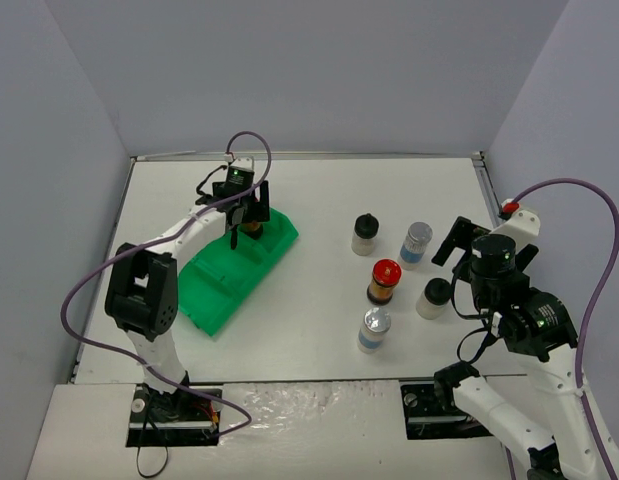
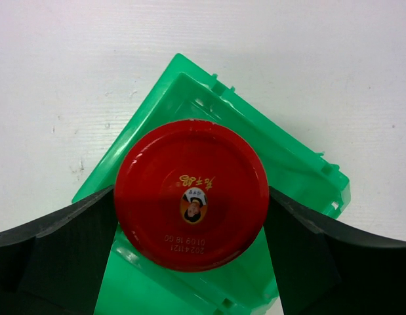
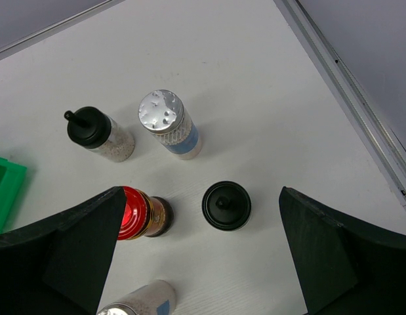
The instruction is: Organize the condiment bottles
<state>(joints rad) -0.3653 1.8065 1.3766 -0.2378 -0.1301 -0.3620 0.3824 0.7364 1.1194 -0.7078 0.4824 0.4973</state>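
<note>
Matte white table [image 2: 58, 65], glossy round red-capped jar [image 2: 191, 195]

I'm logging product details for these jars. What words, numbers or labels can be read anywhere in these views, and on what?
"0109 18 00" above "20241121": stamped code on the red cap in the left wrist view; the last characters are uncertain.
Gold Chinese characters above that cap's small portrait: upside down, too small to read.
Blue labels on the silver-capped jars: no legible text.
Black-capped jars: no text visible.
</note>
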